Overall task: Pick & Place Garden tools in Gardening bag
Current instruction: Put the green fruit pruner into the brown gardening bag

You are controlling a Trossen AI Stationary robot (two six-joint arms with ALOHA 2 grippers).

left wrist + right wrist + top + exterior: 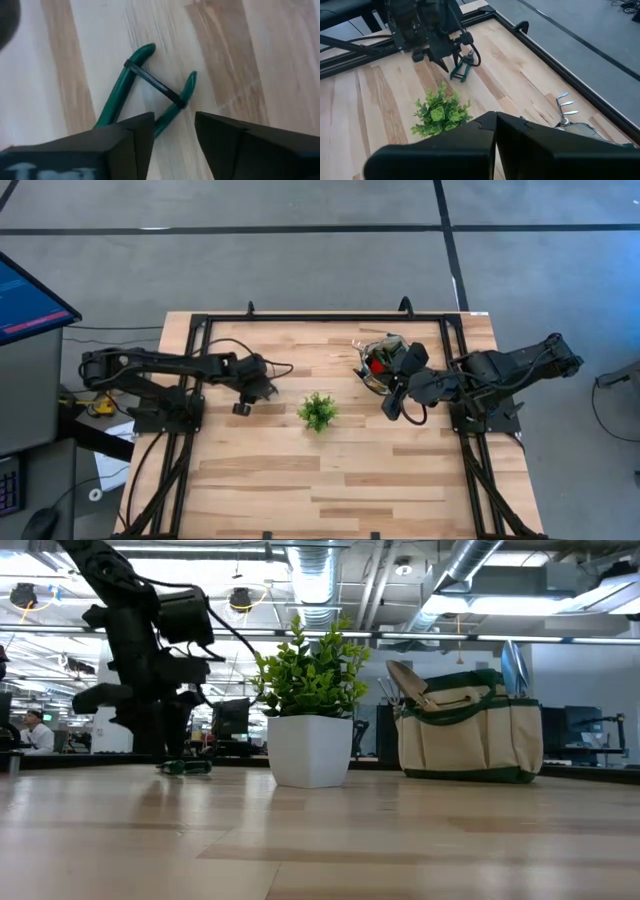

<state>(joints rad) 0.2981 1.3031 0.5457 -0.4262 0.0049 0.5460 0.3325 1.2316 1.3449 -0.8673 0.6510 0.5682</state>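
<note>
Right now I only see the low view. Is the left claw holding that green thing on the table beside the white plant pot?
Observer: No. The left wrist view shows the left claw open just above the green-handled pruning shears, which lie flat on the light wooden table.
Operator: Are the handles spread loose?
Observer: No, a thin black band ties the two handles together.
Operator: Where is the right claw?
Observer: From above, the right claw hangs shut and empty next to the round beige fabric gardening bag.
</note>
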